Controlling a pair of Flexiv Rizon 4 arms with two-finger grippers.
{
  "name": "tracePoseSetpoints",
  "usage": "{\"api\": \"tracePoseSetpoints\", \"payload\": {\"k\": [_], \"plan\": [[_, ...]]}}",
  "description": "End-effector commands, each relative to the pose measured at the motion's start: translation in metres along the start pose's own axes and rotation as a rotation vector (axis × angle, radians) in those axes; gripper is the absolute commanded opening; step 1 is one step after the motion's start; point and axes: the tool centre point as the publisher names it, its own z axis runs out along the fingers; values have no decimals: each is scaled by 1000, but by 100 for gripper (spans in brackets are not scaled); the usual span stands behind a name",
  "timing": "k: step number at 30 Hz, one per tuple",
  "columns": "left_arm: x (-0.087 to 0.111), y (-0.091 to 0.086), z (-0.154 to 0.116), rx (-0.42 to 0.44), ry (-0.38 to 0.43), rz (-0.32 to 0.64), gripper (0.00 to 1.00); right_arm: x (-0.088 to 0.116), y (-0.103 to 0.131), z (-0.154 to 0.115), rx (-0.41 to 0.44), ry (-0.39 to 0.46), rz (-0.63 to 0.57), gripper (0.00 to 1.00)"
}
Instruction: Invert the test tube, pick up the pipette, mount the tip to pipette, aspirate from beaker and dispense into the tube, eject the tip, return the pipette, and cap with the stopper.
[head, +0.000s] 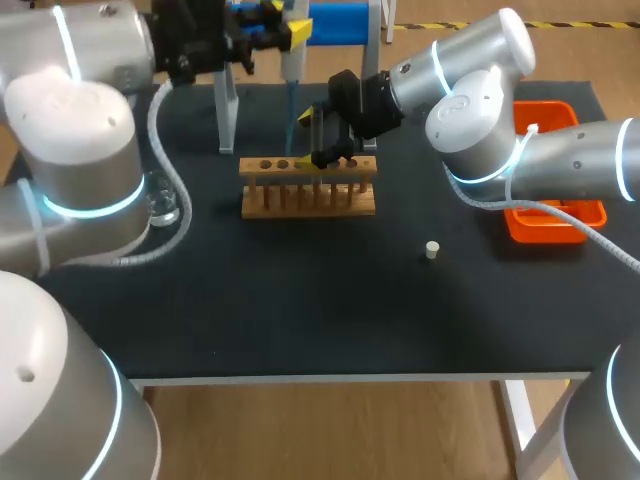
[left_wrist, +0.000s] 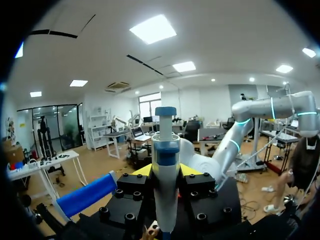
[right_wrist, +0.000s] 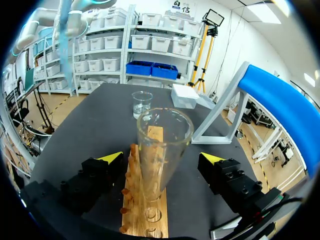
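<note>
While the right gripper (right_wrist: 162, 159) holds its fingers spread wide, the test tube (right_wrist: 162, 140) stands upright between them, mouth up, seated in a hole of the wooden rack (right_wrist: 145, 212). Neither yellow fingertip (right_wrist: 111, 157) touches the glass. Ahead of this gripper, past the far end of the rack, the beaker (right_wrist: 142, 103) stands on the dark table (right_wrist: 90, 125) and looks to hold a little clear liquid. Beside the gripper rises the white stand with its blue top (right_wrist: 280, 105).

The left gripper (left_wrist: 165, 171) is pinched on the pipette (left_wrist: 165, 190), whose pale body runs out between the two fingers, pressed from both sides, with its blue-banded end beyond them. Below this gripper the tip (head: 290, 105) hangs down as a thin bluish line. It seems to end just behind the rack, close beside the right gripper, though so fine a line is hard to follow.

The stopper (head: 432, 250) lies alone on the table, well apart from both grippers and nearer the right one. An orange tray (head: 555, 228) sits under the right arm, near the table's edge.
</note>
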Motion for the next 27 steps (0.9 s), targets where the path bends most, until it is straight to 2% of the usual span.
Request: {"api": "tracePoseSetpoints", "payload": {"k": [1,5,9,16,19,23,27], "plan": [[23,25,-32,47,-13,-31,0,-1,0,-1,3,5,0,100],[40,49,-32,54,-2,-72,0,-1,0,-1,3,5,0,100],[54,69,-23,63,46,-103,0,-1,0,-1,3,5,0,100],[67,93,-9,98,104,-106,0,-1,0,-1,3,5,0,100],[69,99,0,72,132,-89,0,-1,0,-1,3,5,0,100],[73,100,11,-5,137,-34,0,-1,0,-1,3,5,0,100],[74,99,16,-12,142,-1,0,-1,0,-1,3,5,0,100]]}}
